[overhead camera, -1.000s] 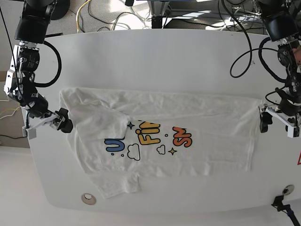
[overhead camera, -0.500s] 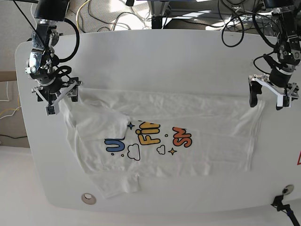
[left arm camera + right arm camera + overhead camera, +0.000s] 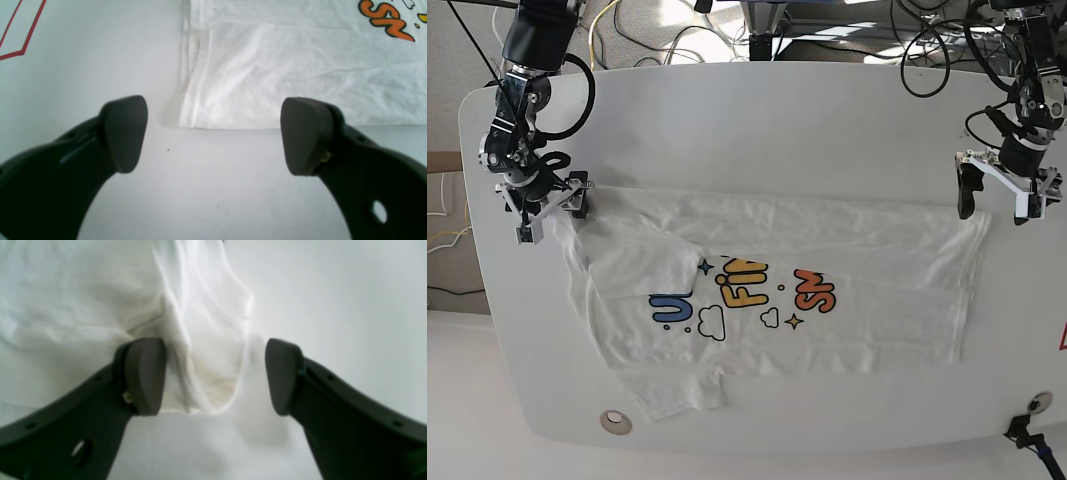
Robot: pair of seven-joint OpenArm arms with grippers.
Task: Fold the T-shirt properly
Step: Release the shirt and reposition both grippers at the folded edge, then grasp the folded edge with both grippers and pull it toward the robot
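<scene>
The white T-shirt (image 3: 807, 270) lies flat on the white table (image 3: 767, 130), print side up, with its far edge folded over so only part of the coloured letters shows. My right gripper (image 3: 552, 213) is open at the shirt's far left corner; in the right wrist view (image 3: 215, 376) a bunched corner of cloth (image 3: 206, 350) lies between the open fingers. My left gripper (image 3: 995, 203) is open at the far right corner; in the left wrist view (image 3: 213, 133) the shirt's corner (image 3: 200, 113) lies just beyond the fingertips, untouched.
Cables (image 3: 657, 30) lie behind the table's far edge. A round metal fitting (image 3: 614, 422) sits near the front left edge. A red outline (image 3: 20, 33) marks the table right of the shirt. A black clamp (image 3: 1027, 430) sits at the front right corner.
Both grippers have moved from the shirt's side edges to its two far corners; the left stays open and the right has begun to close. In the last half second they shifted only slightly. The shirt has not moved.
</scene>
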